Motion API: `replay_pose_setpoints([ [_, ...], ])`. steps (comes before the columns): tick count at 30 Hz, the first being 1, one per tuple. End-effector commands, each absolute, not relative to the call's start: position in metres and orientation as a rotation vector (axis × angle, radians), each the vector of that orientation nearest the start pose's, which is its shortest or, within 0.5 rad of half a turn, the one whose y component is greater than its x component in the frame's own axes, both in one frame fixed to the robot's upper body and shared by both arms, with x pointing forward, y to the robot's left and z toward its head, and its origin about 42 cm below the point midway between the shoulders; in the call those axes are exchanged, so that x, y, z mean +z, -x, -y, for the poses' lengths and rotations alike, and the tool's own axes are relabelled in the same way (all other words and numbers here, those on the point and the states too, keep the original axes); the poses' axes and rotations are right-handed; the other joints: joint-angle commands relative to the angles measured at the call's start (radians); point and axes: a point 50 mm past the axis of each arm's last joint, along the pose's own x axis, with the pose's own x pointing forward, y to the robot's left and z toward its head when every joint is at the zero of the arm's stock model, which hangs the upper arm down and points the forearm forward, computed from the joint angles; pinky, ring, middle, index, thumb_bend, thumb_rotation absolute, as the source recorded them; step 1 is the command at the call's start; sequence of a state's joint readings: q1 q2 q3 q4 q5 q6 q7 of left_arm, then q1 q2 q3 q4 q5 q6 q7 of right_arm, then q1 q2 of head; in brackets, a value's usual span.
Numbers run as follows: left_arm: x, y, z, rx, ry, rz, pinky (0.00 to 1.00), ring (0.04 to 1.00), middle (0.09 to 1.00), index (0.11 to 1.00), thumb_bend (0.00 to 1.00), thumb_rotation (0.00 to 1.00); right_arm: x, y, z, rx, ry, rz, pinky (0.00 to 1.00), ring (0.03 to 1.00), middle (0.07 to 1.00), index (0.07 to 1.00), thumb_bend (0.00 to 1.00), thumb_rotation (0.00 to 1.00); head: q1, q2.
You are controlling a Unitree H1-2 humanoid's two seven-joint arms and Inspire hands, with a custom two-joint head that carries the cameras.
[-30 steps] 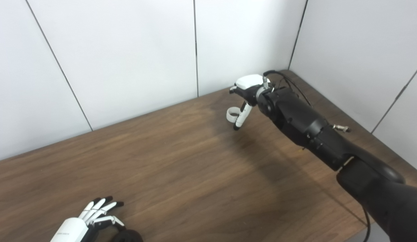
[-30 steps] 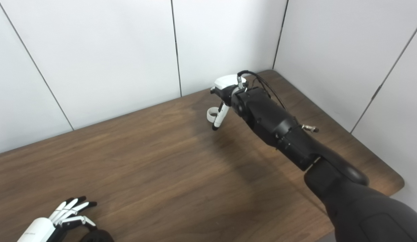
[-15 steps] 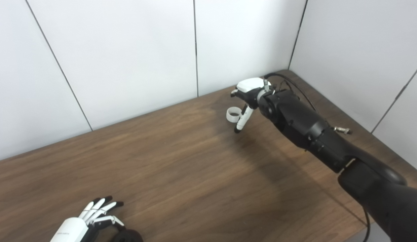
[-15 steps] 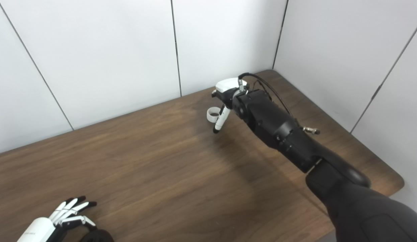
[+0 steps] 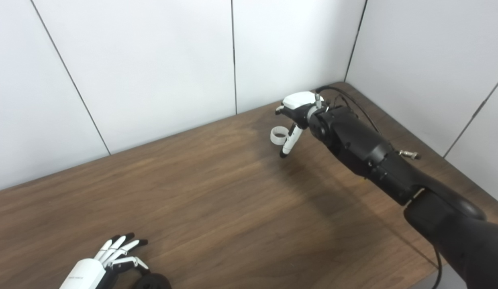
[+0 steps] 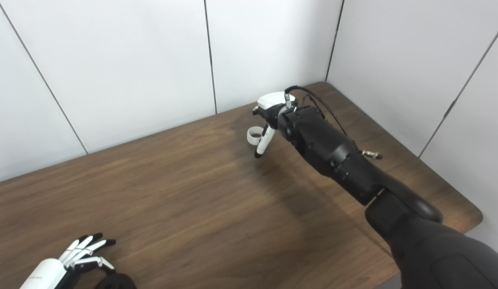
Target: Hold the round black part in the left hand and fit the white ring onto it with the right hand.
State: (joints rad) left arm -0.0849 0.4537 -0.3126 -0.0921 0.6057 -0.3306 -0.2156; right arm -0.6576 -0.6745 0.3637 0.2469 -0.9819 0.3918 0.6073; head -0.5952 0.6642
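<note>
The white ring (image 5: 278, 135) is at the far side of the wooden table (image 5: 217, 200), close to the back wall. My right hand (image 5: 295, 116) hovers over it with one finger (image 5: 288, 143) pointing down against the ring's right side. The other fingers are hidden behind the palm, so I cannot tell whether the ring is pinched or just resting on the table. The round black part (image 5: 152, 282) lies at the near left edge, cut off by the picture's bottom. My left hand (image 5: 104, 263) is just left of it, open with its fingers spread, and holds nothing.
White wall panels close off the back and right sides, meeting in a corner behind the right hand. A black cable (image 5: 353, 102) loops from the right wrist. The table's front right corner (image 6: 476, 218) shows in the right eye view.
The right hand has shifted only slightly beside the ring, down and back up a little. The ring stays in the same spot. The left hand has not moved.
</note>
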Motion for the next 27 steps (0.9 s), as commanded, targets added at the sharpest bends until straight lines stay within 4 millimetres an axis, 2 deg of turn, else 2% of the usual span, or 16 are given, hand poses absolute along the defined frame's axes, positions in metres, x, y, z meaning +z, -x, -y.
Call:
replay_pose_setpoints([
  [1, 0.1360, -0.2785, -0.2458, -0.700, -1.087, 0.373, 1.00, 0.969, 0.889, 0.481, 0.51, 0.05, 0.2975, -0.4625, 0.3586, 0.063, 1.680, -0.325, 0.98, 1.000, 1.000, 0.912, 0.99, 0.46, 0.001, 0.001],
  [27, 0.1374, -0.2741, -0.2477, -0.689, -1.080, 0.367, 1.00, 0.968, 0.890, 0.481, 0.51, 0.05, 0.2918, -0.4629, 0.3591, 0.074, 1.673, -0.312, 0.98, 1.000, 1.000, 0.900, 1.00, 0.46, 0.013, 0.005],
])
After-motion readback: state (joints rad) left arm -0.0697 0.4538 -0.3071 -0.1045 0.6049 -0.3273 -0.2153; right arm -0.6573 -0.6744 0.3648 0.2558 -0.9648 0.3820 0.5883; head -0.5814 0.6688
